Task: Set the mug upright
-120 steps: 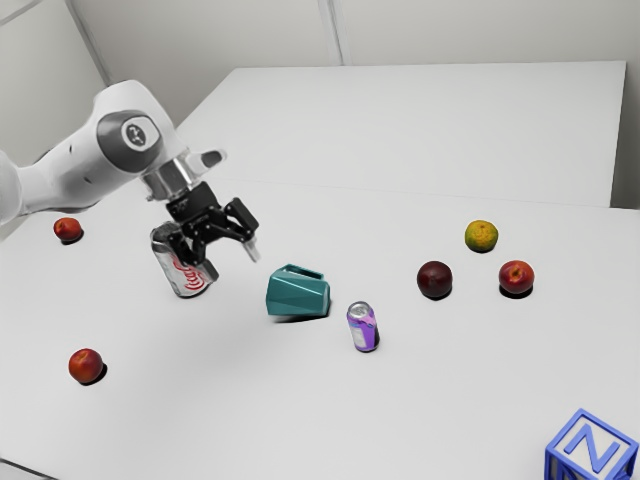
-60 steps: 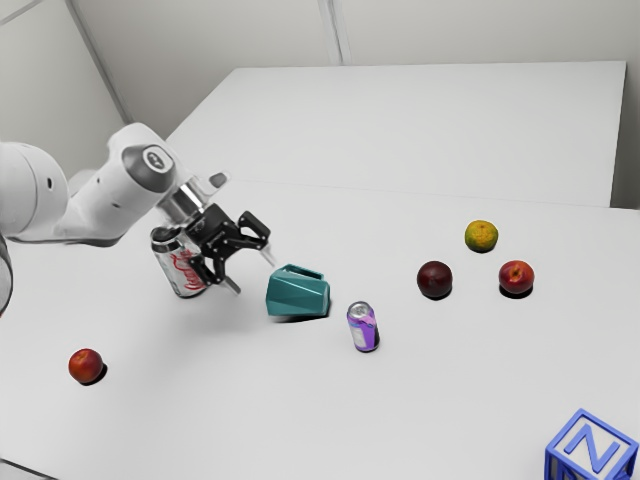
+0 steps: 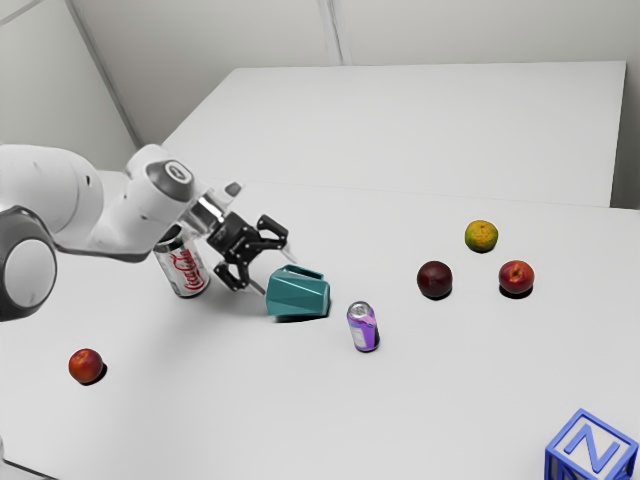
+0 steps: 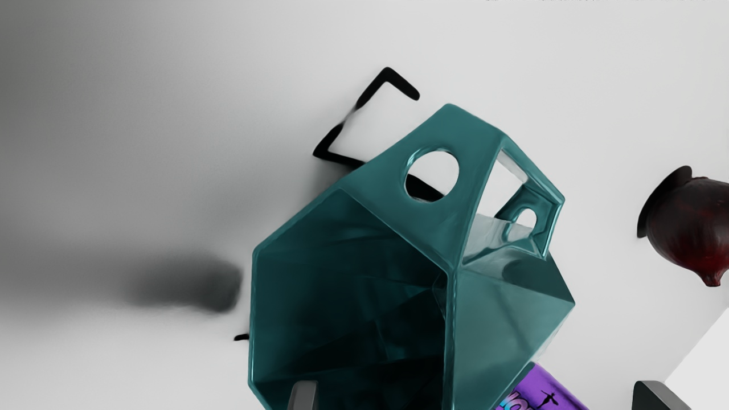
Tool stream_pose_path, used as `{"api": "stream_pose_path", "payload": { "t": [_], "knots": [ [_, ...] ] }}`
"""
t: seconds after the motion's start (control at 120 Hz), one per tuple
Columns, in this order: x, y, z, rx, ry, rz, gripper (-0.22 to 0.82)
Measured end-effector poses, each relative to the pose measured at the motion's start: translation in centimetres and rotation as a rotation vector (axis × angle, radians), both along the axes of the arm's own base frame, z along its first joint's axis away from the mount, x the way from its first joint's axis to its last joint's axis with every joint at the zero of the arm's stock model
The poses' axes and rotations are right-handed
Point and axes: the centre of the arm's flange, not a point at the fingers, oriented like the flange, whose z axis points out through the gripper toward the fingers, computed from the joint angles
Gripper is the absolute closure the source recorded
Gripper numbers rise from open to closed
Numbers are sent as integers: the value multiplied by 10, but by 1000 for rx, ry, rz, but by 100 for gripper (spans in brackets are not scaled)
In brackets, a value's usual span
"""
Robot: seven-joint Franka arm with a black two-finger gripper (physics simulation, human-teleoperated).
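Black two-finger tool [image 3: 276, 272] is hovering low over the white counter [image 3: 200, 400], right by the mouth end of the teal faceted mug [image 3: 298, 293]. It's not gripping anything, fingers are standing well apart, and in the wrist view one fingertip [image 4: 303, 396] is showing up in front of the mug's opening. Can't really tell if it's touching.

Mug's definitely not upright: it's lying on its side, with its mouth facing the tool and its angular teal handle [image 4: 450, 128] sticking upward. A small purple can with a silver top [image 3: 363, 327] is standing near the mug, over on the exterior view's right side of it.

Silver Coca-Cola can with red lettering [image 3: 184, 268] is sitting partly behind the white arm [image 3: 150, 215]. One round red fruit [image 3: 86, 366] is resting toward the exterior view's left. Well over on the other side, a dark red onion [image 3: 435, 280], a yellow-green citrus [image 3: 481, 236] and a shiny red fruit [image 3: 516, 278] are forming a loose group, and a blue-and-white letter block [image 3: 590, 450] is showing its N in the near corner.
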Motion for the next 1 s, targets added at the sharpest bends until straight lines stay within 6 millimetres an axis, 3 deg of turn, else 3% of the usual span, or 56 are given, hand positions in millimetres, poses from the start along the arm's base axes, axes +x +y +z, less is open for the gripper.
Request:
{"api": "stream_pose_path", "payload": {
  "t": [0.308,0.492,0.633,0.767,1.0],
  "knots": [
    [6,-15,-14,-44,-11,28,1],
    [8,-16,-11,-40,-23,32,45],
    [16,-20,2,-37,-54,24,63],
    [21,-29,8,-39,-68,12,72],
    [23,-41,10,-34,-67,10,77]
  ]
}}
